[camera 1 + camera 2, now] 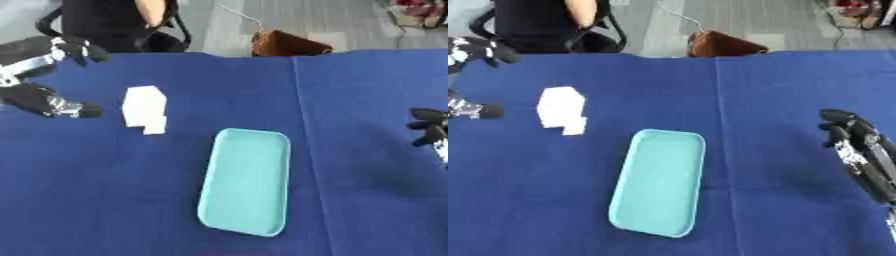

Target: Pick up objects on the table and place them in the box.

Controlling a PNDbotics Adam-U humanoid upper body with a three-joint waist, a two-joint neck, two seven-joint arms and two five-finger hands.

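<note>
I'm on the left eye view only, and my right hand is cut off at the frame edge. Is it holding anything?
Observer: No. The right eye view shows more of the right hand, with its fingers relaxed and nothing in them.
Operator: How does the arm lie behind it?
Observer: The forearm is out of view; only the hand comes in from the right edge. It is well apart from the teal tray, on the tray's right side.
</note>
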